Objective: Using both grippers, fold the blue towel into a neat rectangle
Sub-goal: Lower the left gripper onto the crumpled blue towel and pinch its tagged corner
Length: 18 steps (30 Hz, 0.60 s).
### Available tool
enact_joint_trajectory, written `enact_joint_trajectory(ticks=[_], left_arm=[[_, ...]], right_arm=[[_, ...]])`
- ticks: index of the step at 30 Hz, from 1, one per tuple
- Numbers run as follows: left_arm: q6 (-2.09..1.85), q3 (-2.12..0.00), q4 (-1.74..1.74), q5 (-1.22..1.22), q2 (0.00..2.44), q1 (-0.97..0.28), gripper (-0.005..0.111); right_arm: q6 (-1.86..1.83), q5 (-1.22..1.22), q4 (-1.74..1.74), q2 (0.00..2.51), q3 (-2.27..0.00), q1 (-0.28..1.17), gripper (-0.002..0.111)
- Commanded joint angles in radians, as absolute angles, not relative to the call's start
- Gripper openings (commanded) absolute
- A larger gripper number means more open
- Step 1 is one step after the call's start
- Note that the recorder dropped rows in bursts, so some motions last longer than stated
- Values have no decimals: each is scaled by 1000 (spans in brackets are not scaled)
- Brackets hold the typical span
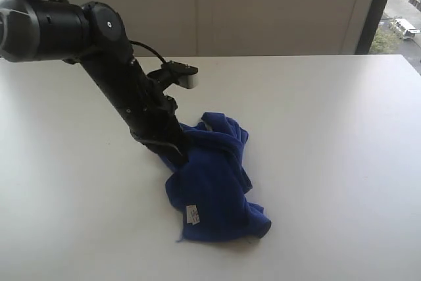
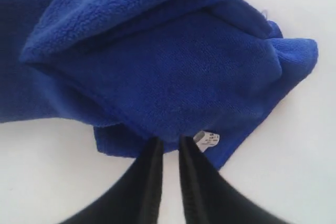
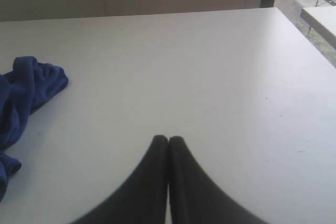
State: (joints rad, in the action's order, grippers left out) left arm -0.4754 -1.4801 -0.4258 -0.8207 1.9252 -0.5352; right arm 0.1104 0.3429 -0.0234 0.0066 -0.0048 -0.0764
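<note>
The blue towel [image 1: 217, 176] lies crumpled in a heap near the middle of the white table [image 1: 329, 136], its small white tag [image 1: 193, 214] facing up near the front edge. My left gripper [image 1: 176, 153] reaches down to the heap's left side. In the left wrist view its fingers stand a narrow gap apart, and my left gripper [image 2: 169, 142] is open over the edge of the blue towel [image 2: 157, 72] next to the white tag [image 2: 207, 140]. My right gripper [image 3: 168, 139] is shut and empty over bare table, with the blue towel [image 3: 26, 93] well off to one side. The right arm is outside the exterior view.
The black left arm [image 1: 112, 64] slants in from the upper left over the table. A wall [image 1: 263, 4] runs behind the table's far edge, with a window [image 1: 404, 11] at the right. Bare table surface surrounds the towel.
</note>
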Motion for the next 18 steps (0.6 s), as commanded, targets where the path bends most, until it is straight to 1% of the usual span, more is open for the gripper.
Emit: enact_joint_trajectory(ticks=[1,2,4,8,12,14,18], left_arm=[[-494,-1486,-462,-790,1971,-531,50],[-494,-1486,-463,-767,1980,-531,56],[-494,-1486,-463,-719,1996,-531,61],[-494,-1486,-463,-649,2014,-531,60],[-494,-1486,-468,-629,2019,-531,59],[-494,-1486,-472,-629,2019,-531,55],[-494,-1486,-532,-631,2019,-531,36]], right_arm=[[109,335,-26,0,0,-71,0],[109,335,-26,0,0,-71,0],[109,335,-26,0,0,-71,0],[109,335,-26,0,0,-71,0],[109,337,-26,0,0,-71,0],[109,337,-26,0,0,-71,0],[109,337,-26,0,0,-71,0]])
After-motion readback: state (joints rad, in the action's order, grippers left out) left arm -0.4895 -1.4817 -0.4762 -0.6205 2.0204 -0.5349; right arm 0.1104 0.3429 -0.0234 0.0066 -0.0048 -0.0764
